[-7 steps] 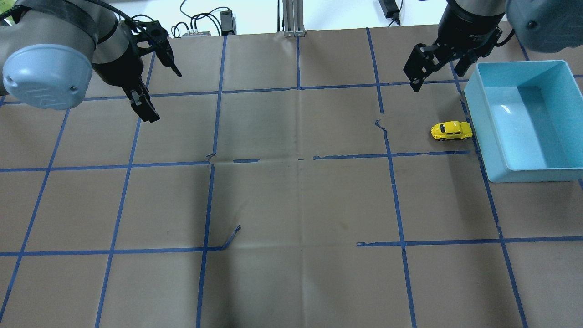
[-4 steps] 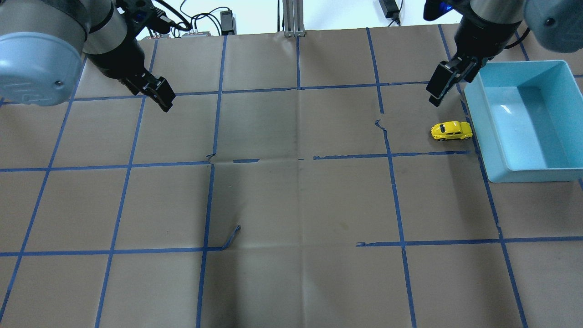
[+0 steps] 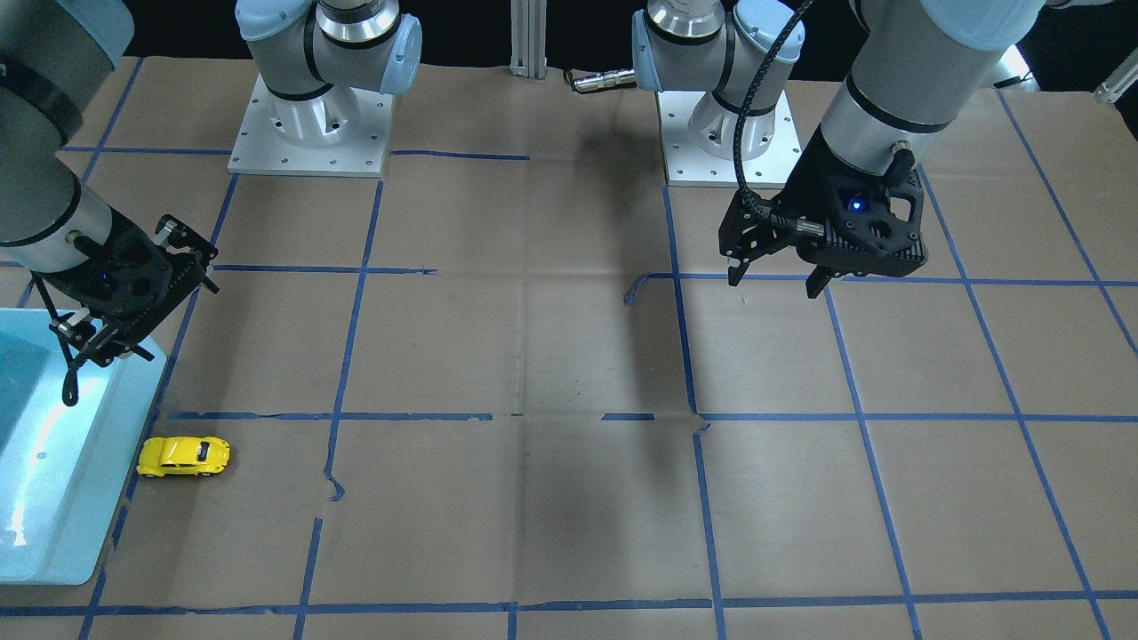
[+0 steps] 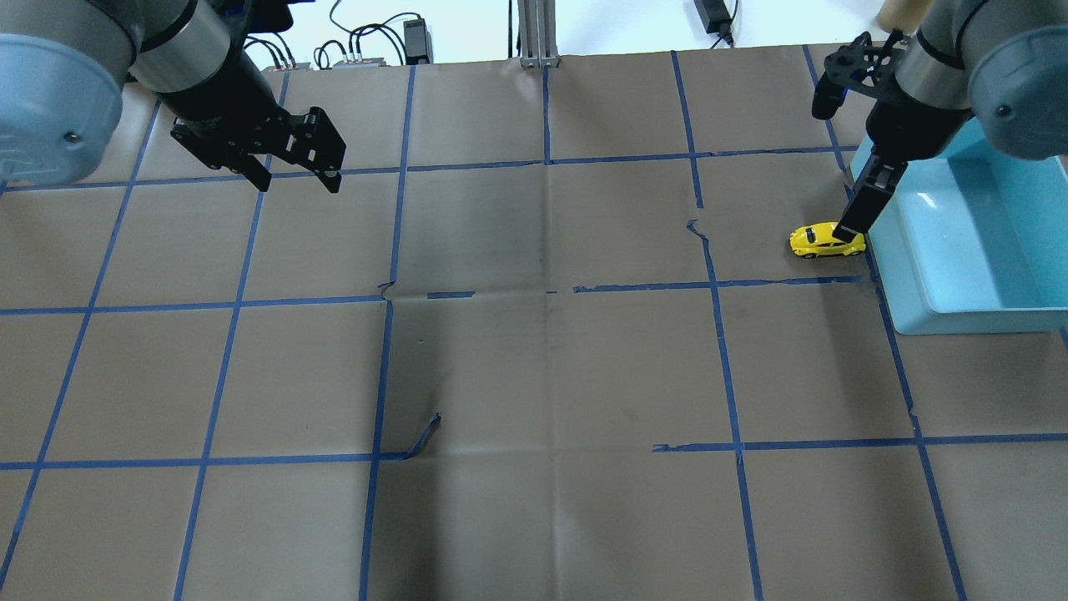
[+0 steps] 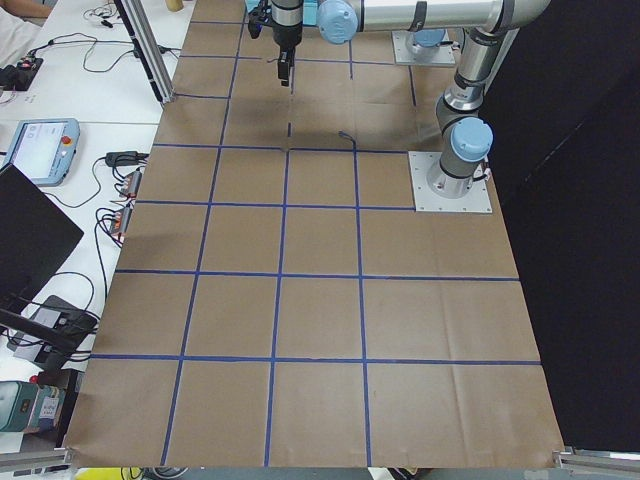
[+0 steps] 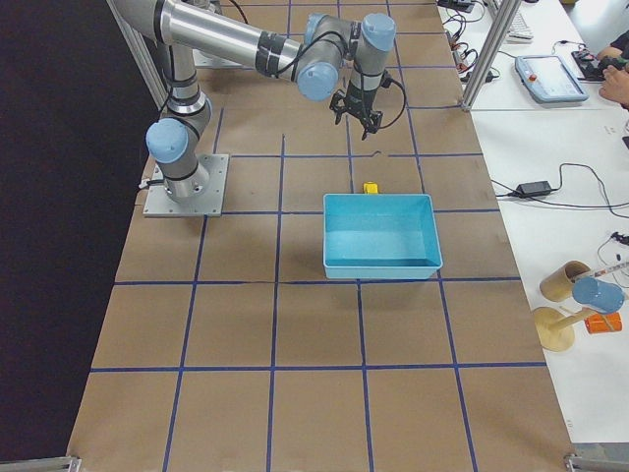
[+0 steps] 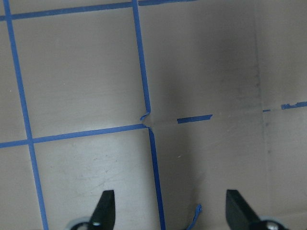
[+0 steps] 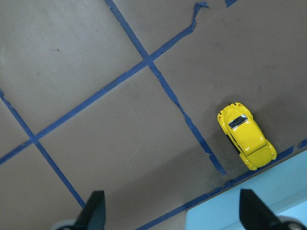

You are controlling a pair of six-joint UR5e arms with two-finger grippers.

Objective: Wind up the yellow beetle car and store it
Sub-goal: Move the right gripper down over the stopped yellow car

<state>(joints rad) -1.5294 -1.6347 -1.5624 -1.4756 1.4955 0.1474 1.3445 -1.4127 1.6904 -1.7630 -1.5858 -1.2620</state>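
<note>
The yellow beetle car (image 4: 826,239) stands on the brown paper beside the left wall of the light-blue bin (image 4: 968,321). It also shows in the front view (image 3: 184,456) and the right wrist view (image 8: 246,135). My right gripper (image 4: 853,227) is open and empty. It hovers above the table just on the robot's side of the car, over the bin's edge (image 3: 107,373). In the right wrist view the car lies ahead and to the right of the gap between the fingers (image 8: 96,203). My left gripper (image 4: 298,182) is open and empty, far off over the table's left part (image 7: 170,206).
The bin (image 3: 53,533) is empty and sits at the table's right side. Blue tape lines grid the paper, with a lifted tape end (image 4: 425,436) near the middle. Cables and power bricks (image 4: 375,46) lie beyond the far edge.
My right gripper has turned and come down and nearer, from the far edge to just beside the car. My left gripper has turned and shifted slightly. The car has not moved.
</note>
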